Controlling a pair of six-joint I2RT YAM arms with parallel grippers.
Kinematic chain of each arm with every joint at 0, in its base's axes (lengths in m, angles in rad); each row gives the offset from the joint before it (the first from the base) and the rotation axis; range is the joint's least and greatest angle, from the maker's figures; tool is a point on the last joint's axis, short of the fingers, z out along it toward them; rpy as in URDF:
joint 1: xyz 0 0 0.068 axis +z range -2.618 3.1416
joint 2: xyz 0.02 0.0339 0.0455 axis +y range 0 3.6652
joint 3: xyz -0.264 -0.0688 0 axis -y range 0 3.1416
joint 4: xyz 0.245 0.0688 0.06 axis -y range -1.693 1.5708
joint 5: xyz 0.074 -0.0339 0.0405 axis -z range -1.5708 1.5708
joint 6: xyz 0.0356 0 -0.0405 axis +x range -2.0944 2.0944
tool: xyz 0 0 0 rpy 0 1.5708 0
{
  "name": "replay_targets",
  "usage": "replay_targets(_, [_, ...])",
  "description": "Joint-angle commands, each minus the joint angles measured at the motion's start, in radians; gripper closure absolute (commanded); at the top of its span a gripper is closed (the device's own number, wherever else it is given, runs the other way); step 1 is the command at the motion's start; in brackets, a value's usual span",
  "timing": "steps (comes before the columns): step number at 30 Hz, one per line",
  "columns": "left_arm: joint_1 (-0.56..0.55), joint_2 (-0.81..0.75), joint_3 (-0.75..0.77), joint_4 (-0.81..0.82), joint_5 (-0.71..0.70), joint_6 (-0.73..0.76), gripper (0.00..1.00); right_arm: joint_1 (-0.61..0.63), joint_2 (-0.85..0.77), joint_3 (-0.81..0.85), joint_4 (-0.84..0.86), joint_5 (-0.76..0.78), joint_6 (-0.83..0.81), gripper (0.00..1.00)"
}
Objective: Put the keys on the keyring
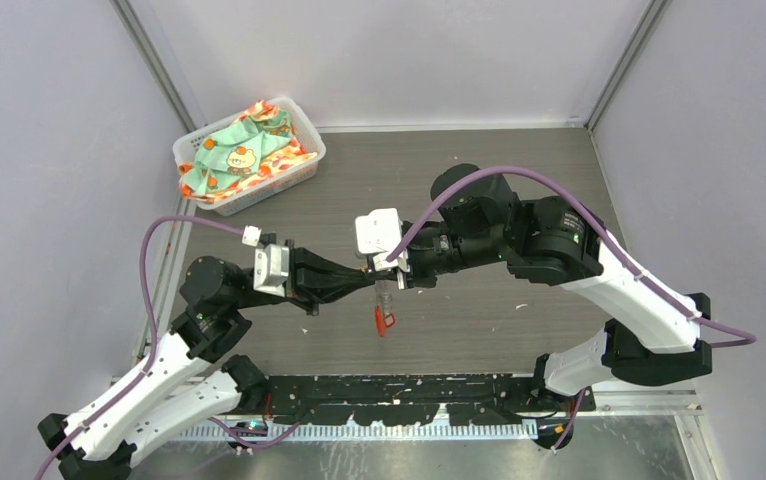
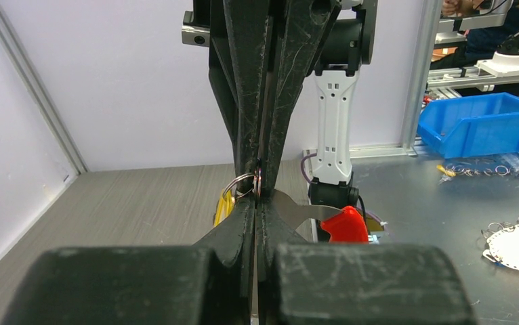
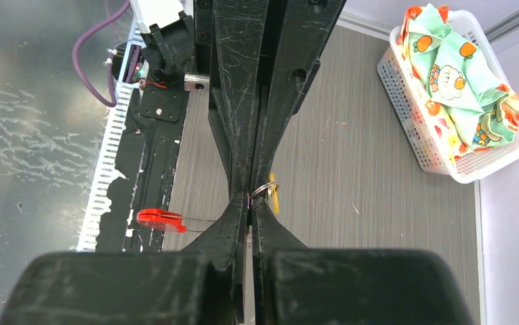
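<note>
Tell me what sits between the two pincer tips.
The keyring, with the yellow key beside it, where left pincer and right pincer meet; both wrist views show it.

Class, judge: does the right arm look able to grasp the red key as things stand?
Probably not. The right claw is shut, tip to tip with the left claw at the keyring; the red key hangs close by, so it must open first.

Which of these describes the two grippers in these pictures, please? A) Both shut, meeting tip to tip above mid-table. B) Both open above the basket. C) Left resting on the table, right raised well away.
A: the left gripper and right gripper stand fingertip to fingertip, jaws closed, with the keyring caught where they meet and the yellow key beside it.
</note>
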Motion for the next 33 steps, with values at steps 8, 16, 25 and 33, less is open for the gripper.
replay_targets(8, [-0.002, -0.021, 0.027, 0.026, -0.002, 0.014, 1.00, -0.004, -0.016, 0.054, 0.013, 0.008, 0.022, 0.76])
replay_targets(16, [-0.002, -0.022, 0.028, 0.024, -0.005, 0.014, 1.00, -0.004, -0.007, 0.089, -0.023, -0.013, 0.022, 0.68])
replay_targets(25, [-0.003, -0.022, 0.031, 0.024, -0.008, 0.011, 1.00, -0.005, 0.008, 0.101, -0.046, -0.016, 0.022, 0.75])
replay_targets(33, [-0.002, -0.021, 0.031, 0.027, -0.006, 0.008, 1.00, -0.003, 0.021, 0.102, -0.044, -0.022, 0.022, 0.75])
